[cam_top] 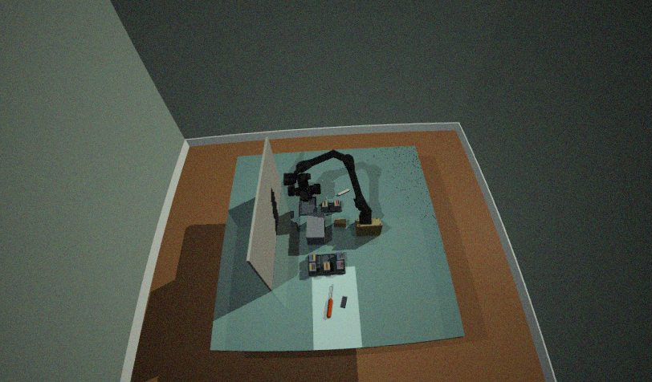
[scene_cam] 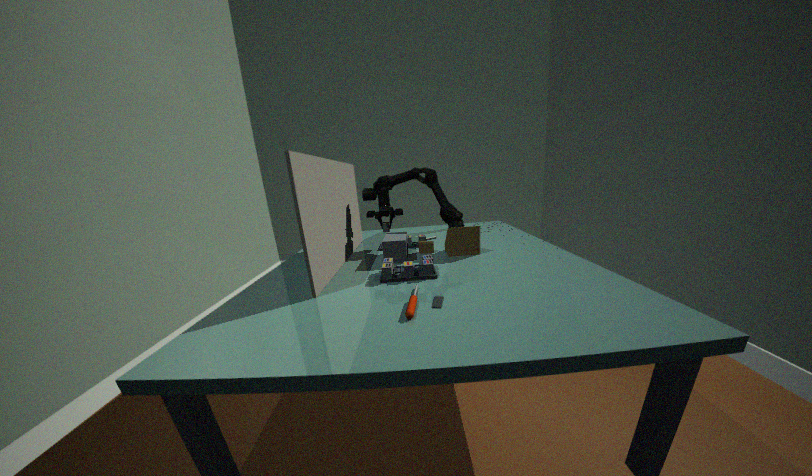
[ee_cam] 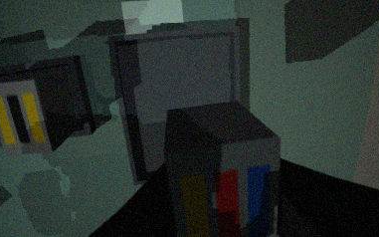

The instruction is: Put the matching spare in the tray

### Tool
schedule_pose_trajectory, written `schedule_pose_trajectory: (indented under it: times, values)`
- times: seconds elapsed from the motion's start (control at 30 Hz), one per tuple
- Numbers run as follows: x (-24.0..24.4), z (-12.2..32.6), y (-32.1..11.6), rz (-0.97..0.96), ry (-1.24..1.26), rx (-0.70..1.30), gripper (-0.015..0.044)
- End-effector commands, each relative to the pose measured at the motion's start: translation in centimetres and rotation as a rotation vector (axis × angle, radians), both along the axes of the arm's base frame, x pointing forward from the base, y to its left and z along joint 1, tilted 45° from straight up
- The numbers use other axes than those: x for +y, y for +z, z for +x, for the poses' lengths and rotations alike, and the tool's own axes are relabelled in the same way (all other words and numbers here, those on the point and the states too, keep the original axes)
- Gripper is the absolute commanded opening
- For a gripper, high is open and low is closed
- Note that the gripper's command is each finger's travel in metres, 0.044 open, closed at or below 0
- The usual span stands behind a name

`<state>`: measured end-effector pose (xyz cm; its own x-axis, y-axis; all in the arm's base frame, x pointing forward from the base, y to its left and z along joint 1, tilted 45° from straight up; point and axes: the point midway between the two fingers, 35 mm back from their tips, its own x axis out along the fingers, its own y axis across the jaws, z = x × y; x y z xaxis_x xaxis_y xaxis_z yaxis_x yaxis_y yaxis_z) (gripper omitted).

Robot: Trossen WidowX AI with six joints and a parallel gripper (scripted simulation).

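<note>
Fingers: two [scene_cam: 385, 224], part-open and clamped on a block; touching its sides
Held block [ee_cam: 223, 169]: grey, striped yellow, red and blue (code on the mounted unit unreadable here); above the tray, near its rim
Tray [cam_top: 307, 206] [ee_cam: 178, 75]: shallow, grey, on the bench [cam_top: 394, 285] [scene_cam: 485, 319]; bare inside
Beside tray: dark rack [cam_top: 331, 210] with striped blocks; grey box [cam_top: 315, 229] [scene_cam: 395, 245]
Upright: pale panel [cam_top: 262, 213] [scene_cam: 326, 219], near the arm

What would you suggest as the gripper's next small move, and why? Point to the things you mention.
Probably ease the gripper [cam_top: 307, 198] [scene_cam: 385, 228] down toward the tray [cam_top: 307, 205] [ee_cam: 185, 75]: it grips a block striped yellow, red and blue [ee_cam: 228, 194], and the tray lies bare beneath.
</note>
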<state>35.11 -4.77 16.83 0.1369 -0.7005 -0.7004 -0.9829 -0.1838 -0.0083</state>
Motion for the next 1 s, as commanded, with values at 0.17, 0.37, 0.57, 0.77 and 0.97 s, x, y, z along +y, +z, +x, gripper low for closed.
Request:
schedule_pose_trajectory:
  times: [0.17,0.37,0.57,0.77,0.97]
  values:
    - [-0.4,0.0,-0.5,0.004,0.005,0.002,0.0]
    - [-0.8,0.1,-0.9,0.005,0.004,0.002,0.0]
    - [-1.1,0.1,-1.2,0.006,0.003,0.002,0.0]
    - [-1.5,0.2,-1.6,0.006,0.002,0.003,0.0]
    - [-1.9,0.2,-1.9,0.007,0.001,0.003,0.0]
